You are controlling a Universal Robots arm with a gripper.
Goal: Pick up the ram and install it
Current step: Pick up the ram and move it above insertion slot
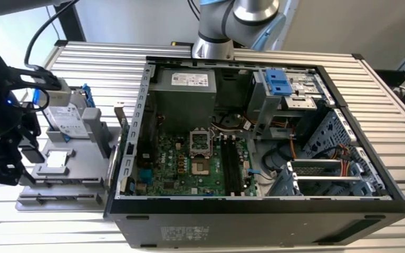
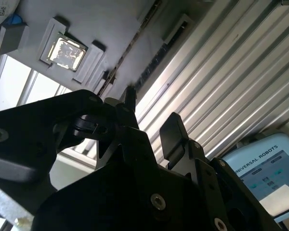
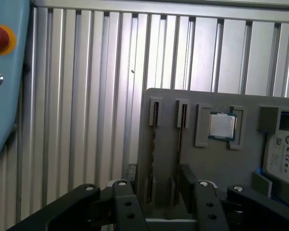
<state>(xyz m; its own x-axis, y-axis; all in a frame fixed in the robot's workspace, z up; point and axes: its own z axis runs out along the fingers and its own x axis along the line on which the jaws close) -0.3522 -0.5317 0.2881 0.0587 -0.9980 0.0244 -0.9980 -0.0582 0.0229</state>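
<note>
Two thin dark ram sticks stand on edge in parallel slots of a grey holder block: one ram and a second ram. In the second wrist view they show as dark lines on the block. My black gripper hangs open above the near end of these slots, one finger outside each stick, nothing held. The same open fingers appear in the second wrist view. In the exterior view the gripper is at the far left, over the block.
The open computer case lies at centre, its motherboard's long black slots bare. On the block sit a silver hard drive and a small square silver plate. A blue pendant lies on the ribbed table.
</note>
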